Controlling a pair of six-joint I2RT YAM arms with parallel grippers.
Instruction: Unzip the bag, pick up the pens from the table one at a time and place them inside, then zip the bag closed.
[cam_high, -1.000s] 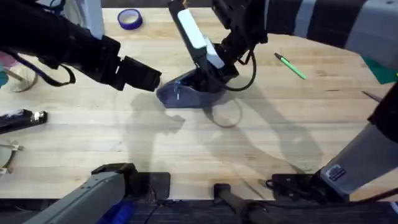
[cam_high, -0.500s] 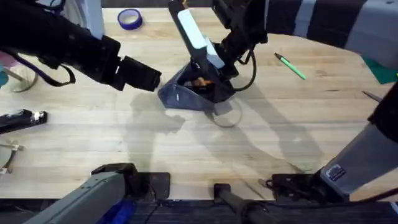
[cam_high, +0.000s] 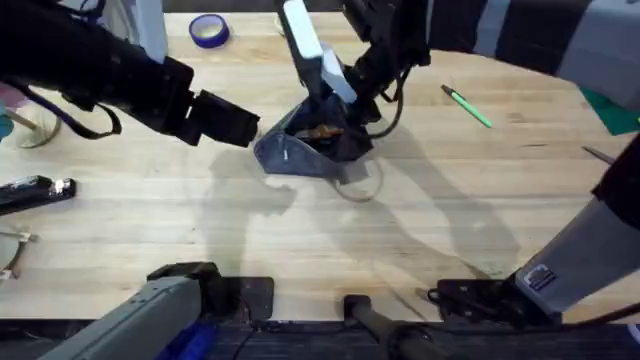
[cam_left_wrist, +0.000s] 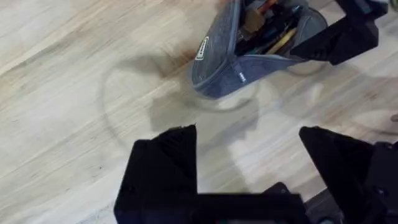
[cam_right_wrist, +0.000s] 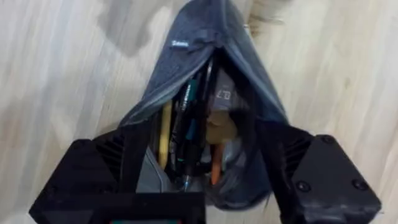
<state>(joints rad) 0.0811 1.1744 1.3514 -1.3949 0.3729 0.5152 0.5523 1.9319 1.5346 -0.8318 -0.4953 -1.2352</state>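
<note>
My right gripper (cam_high: 335, 112) is over the bag (cam_high: 312, 150), near the middle of the table (cam_high: 200, 240) toward its far side. From my right wrist view, my two fingers (cam_right_wrist: 99, 180) stand spread wide, one on each side of the open mouth of the bag (cam_right_wrist: 205, 112). They are at the edges of the opening, but I cannot tell whether they press the fabric or only stand beside it. They close on nothing.

The bag is unzipped and its mouth gapes wide. Inside I see several slim things lying lengthwise: a dark pen (cam_right_wrist: 189, 134), a yellowish stick and something orange. I cannot tell them apart more exactly. The closed pointed end of the bag, with a small label on it, points away from my right gripper.

My left gripper (cam_high: 225, 120) hangs just beside the bag on its left side, apart from it. In the left wrist view my two black fingers (cam_left_wrist: 165, 168) are wide apart and empty, with bare table between them, and the bag (cam_left_wrist: 242, 56) lies a little beyond them. The right gripper's black finger (cam_left_wrist: 342, 40) touches or nearly touches the far side of the bag there.

The green pen (cam_high: 467, 107) lies on the table to the right of the bag, well apart from it, untouched. A roll of blue tape (cam_high: 208, 30) lies at the far edge of the table, on the left.
</note>
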